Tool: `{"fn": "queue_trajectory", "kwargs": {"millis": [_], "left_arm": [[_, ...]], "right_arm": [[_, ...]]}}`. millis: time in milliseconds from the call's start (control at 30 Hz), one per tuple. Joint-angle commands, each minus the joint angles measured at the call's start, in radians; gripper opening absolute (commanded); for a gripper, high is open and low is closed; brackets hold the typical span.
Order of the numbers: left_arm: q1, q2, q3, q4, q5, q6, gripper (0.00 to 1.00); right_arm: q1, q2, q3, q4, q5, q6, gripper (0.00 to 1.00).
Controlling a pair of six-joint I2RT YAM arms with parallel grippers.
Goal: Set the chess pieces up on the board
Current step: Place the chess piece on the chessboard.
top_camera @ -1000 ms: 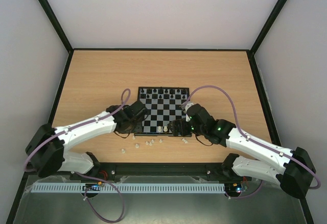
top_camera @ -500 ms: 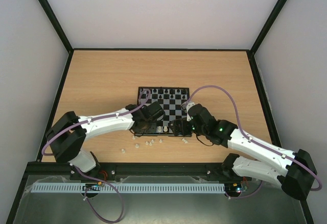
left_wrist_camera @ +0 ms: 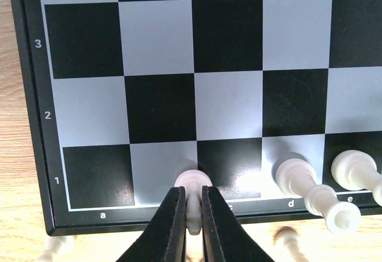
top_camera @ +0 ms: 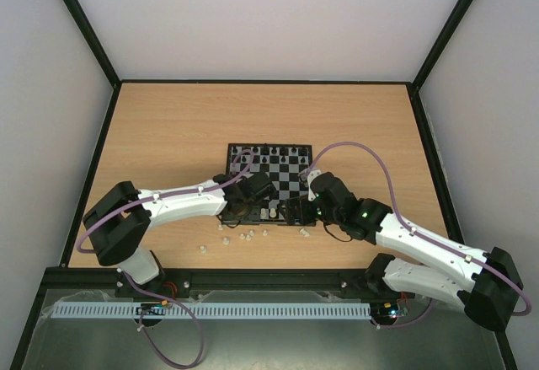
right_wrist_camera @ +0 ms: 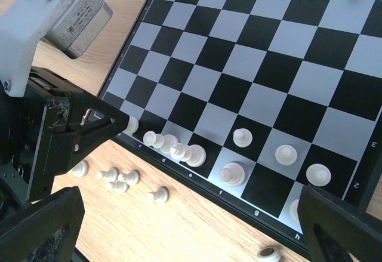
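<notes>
The board (top_camera: 282,186) lies mid-table, with black chess pieces (top_camera: 268,150) along its far row. My left gripper (left_wrist_camera: 191,191) is shut on a white piece (left_wrist_camera: 192,179), whose base is at the line between squares b1 and c1. Beside it, white pieces stand on d1 (left_wrist_camera: 293,174) and e1 (left_wrist_camera: 352,168). In the right wrist view, more white pieces (right_wrist_camera: 233,173) stand along the near rows. My right gripper (right_wrist_camera: 191,238) hangs open over the board's near right edge with nothing between its fingers.
Several loose white pieces (right_wrist_camera: 117,179) lie on the wooden table (top_camera: 168,134) just in front of the board. One more piece (right_wrist_camera: 268,253) lies near the h corner. Black rails border the table at its far and side edges.
My left arm has swung right along the board's near edge, carrying the white piece onto the first row. The right arm has not moved.
</notes>
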Motion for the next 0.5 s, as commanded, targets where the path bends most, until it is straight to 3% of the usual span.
{"fn": "queue_trajectory", "kwargs": {"millis": [0, 467], "left_arm": [[-0.004, 0.002, -0.017, -0.033, -0.033, -0.020, 0.04], [0.017, 0.016, -0.027, -0.041, -0.042, -0.006, 0.05]], "right_arm": [[0.003, -0.011, -0.014, -0.007, -0.010, -0.002, 0.99], [0.004, -0.010, -0.018, -0.003, -0.014, -0.002, 0.99]]}}
